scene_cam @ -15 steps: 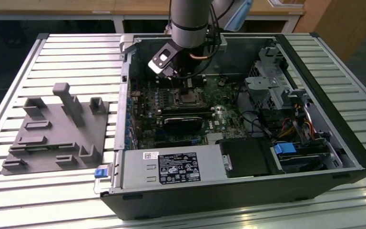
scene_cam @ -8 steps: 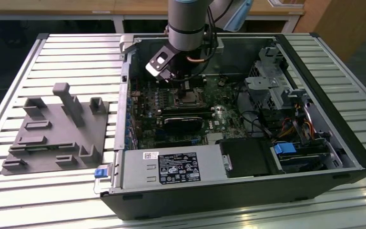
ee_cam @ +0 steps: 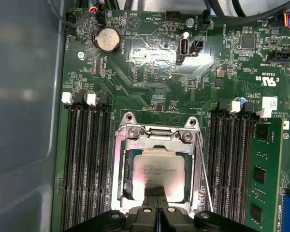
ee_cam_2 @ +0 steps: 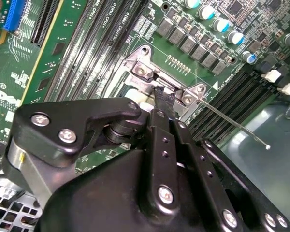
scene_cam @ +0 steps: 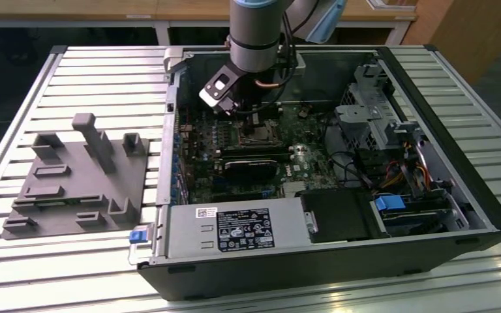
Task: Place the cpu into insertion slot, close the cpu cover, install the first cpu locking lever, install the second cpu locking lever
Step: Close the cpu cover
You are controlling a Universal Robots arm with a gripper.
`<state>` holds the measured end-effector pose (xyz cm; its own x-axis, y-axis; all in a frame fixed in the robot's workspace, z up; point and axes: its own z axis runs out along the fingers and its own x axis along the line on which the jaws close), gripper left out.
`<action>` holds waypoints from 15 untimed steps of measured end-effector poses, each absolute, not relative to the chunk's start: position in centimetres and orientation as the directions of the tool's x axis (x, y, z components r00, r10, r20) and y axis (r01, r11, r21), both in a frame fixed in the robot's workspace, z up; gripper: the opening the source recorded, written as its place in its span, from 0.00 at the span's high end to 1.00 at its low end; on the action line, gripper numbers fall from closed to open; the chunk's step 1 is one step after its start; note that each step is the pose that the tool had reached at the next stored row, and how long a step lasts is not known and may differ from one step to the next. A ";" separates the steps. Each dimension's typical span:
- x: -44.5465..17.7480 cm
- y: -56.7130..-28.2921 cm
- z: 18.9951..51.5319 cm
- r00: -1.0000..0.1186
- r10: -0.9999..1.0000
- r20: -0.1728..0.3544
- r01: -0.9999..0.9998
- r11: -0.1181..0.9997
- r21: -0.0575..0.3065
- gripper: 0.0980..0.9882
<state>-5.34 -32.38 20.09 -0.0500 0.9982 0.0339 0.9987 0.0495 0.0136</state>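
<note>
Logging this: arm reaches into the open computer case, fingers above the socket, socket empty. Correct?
Not empty. The first wrist view shows the cpu lying in the socket, framed by the cpu cover. The rest holds: the fingers are above the socket in the open case.

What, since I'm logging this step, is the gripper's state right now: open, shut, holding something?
Gripper: shut, holding nothing, right above the small flat square cpu with a pale silver-grey metal top.
</note>
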 end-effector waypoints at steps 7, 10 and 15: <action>-5.2 -32.4 19.9 -0.050 0.998 0.034 0.999 0.049 0.015 0.99; -5.2 -32.3 20.0 -0.050 0.998 0.035 0.999 0.049 0.017 0.99; -5.2 -32.3 20.7 -0.050 0.998 0.036 0.999 0.049 0.017 0.99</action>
<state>-5.19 -32.35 20.72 -0.0500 0.9981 0.0356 0.9986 0.0494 0.0174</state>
